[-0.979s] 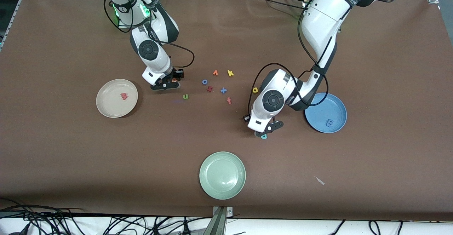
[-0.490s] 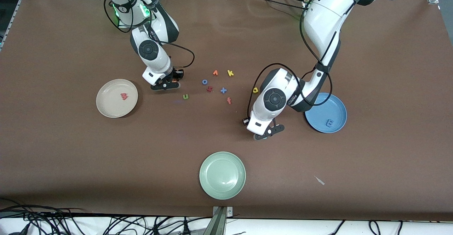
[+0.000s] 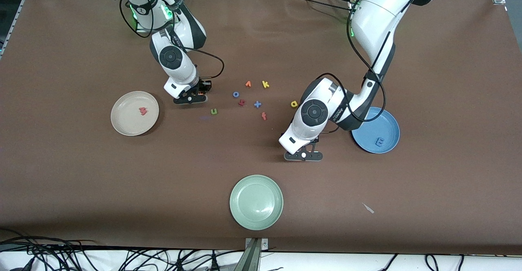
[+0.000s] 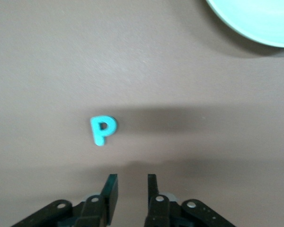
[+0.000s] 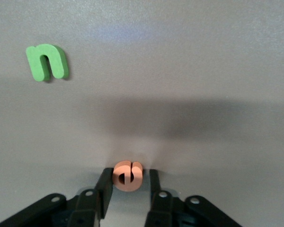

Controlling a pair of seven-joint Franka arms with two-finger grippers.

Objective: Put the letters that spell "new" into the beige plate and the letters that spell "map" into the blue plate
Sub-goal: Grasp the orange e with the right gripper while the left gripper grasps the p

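The salmon-red w (image 3: 142,110) lies in the beige plate (image 3: 122,126) and the blue m (image 3: 380,142) in the blue plate (image 3: 367,136). My right gripper (image 3: 191,98) (image 5: 129,173) is down at the table beside the beige plate, closing on the orange e (image 5: 128,176). The green n (image 3: 214,111) (image 5: 46,61) lies close by. My left gripper (image 3: 304,156) (image 4: 132,178) is open and empty, low over the table. The teal p (image 4: 102,130) lies flat just past its fingertips, hidden in the front view. The yellow a (image 3: 294,104) lies farther from the front camera.
A pale green plate (image 3: 256,201) (image 4: 255,19) sits near the table's front edge. Loose letters lie mid-table: blue o (image 3: 235,94), orange v (image 3: 248,84), yellow k (image 3: 265,84), red f (image 3: 264,116) and a blue cross (image 3: 257,104). A small scrap (image 3: 368,208) lies toward the left arm's end.
My left gripper has turned and opened over the teal p. My right gripper's fingers have closed in on the orange e without shifting place.
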